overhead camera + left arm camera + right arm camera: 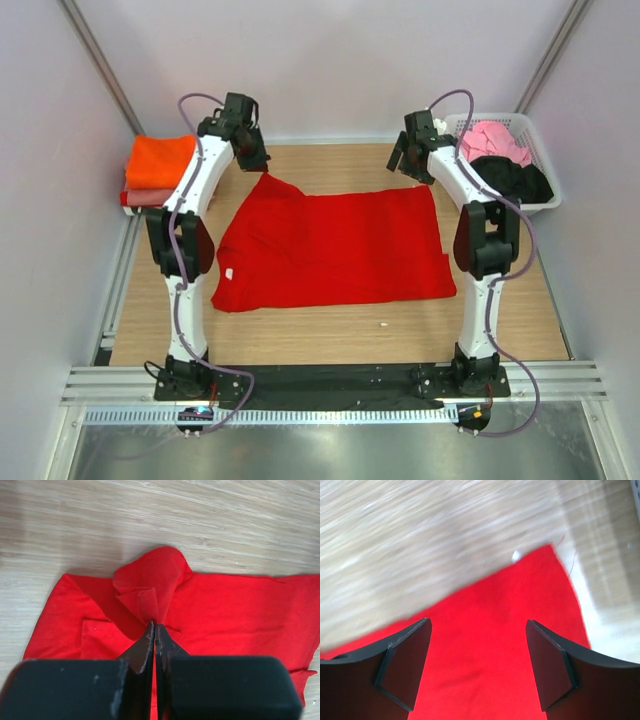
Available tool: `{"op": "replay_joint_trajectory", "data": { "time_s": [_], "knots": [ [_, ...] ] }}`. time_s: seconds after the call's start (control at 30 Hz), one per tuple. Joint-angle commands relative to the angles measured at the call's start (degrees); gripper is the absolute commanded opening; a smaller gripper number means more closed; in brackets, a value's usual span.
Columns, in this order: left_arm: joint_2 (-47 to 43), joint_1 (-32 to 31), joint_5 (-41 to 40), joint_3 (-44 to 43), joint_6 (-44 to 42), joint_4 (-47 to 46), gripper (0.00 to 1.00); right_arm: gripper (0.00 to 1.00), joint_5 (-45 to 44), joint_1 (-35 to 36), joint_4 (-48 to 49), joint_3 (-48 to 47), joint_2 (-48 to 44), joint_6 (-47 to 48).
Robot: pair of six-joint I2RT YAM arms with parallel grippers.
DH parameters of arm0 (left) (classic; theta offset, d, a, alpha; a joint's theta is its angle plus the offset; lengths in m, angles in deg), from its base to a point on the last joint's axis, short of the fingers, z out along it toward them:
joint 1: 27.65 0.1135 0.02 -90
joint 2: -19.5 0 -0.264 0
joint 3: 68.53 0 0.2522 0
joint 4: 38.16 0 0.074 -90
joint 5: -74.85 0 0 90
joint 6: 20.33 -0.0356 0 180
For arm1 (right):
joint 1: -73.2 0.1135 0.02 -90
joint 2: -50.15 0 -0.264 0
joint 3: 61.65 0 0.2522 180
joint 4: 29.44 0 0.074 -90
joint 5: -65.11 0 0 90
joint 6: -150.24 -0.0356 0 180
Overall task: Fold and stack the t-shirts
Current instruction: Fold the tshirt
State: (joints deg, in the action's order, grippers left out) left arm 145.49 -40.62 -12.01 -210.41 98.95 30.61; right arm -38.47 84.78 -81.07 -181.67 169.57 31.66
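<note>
The bright red t-shirt (pixel 340 245) lies spread on the wooden table, with its far left corner lifted. My left gripper (pixel 258 162) is shut on that raised corner, a bunched sleeve part (pixel 150 582), and holds it above the table. My right gripper (pixel 408 160) is open and empty above the shirt's far right corner (pixel 520 625); its fingers (pixel 405 665) stand wide apart over the red cloth. A folded orange t-shirt (pixel 160 160) lies on a salmon-pink one (pixel 140 197) at the far left. A pink t-shirt (pixel 493 140) and a black one (pixel 515 178) lie in the basket.
A white slatted plastic basket (pixel 545 165) stands at the far right corner. The table is boxed in by pale walls at the back and sides. A small white speck (pixel 383 324) lies on the wood in front of the red shirt.
</note>
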Motion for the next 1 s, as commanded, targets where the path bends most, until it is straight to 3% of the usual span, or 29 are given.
{"op": "replay_joint_trajectory", "data": {
  "time_s": [0.0, 0.2, 0.47, 0.73, 0.97],
  "knots": [
    [-5.3, 0.7, 1.3, 1.8, -0.2, 0.2, 0.00, 0.81, 0.3, -3.3, -5.5, -8.5, 7.5, 0.5],
    [-5.9, 0.8, 1.8, 2.5, -0.4, 1.3, 0.00, 0.81, 0.2, -5.6, -10.4, -21.8, 17.2, 1.2],
    [-8.3, 1.3, 2.0, 5.7, -0.1, -0.5, 0.00, 0.80, -0.7, -6.0, -9.7, -20.2, 20.5, 1.4],
    [-8.2, 2.2, 2.8, 6.0, 0.3, -0.5, 0.00, 0.63, -1.3, -6.1, -7.7, -17.1, 20.7, 1.7],
    [-8.1, 2.3, 2.9, 6.0, 0.2, -0.5, 0.00, 0.32, -1.4, -6.2, -7.7, -17.6, 21.8, 2.2]
  ]
}}
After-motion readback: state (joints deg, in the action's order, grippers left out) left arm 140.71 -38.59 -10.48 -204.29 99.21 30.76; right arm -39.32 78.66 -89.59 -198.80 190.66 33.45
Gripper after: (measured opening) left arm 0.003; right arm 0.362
